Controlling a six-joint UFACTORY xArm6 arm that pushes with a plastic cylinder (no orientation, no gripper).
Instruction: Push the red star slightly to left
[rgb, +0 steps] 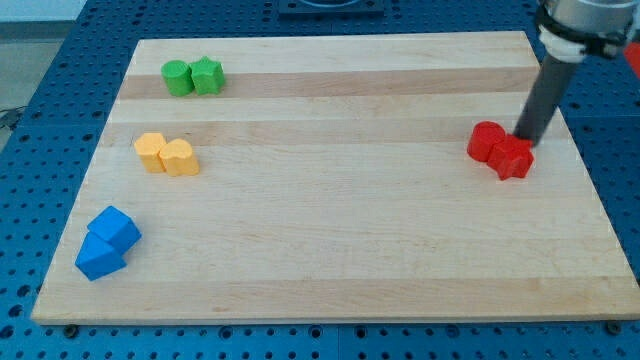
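Two red blocks sit touching at the view's right. The left one (487, 142) is rounded, and the right one (514, 158) looks like the red star. My dark rod comes down from the view's top right. My tip (524, 137) rests at the upper edge of the red pair, just above the star and to the right of the rounded red block, touching or nearly touching them.
The wooden board (330, 250) lies on a blue perforated table. Two green blocks (193, 77) sit at the top left, two yellow blocks (166, 155) below them, and two blue blocks (107, 243) at the bottom left.
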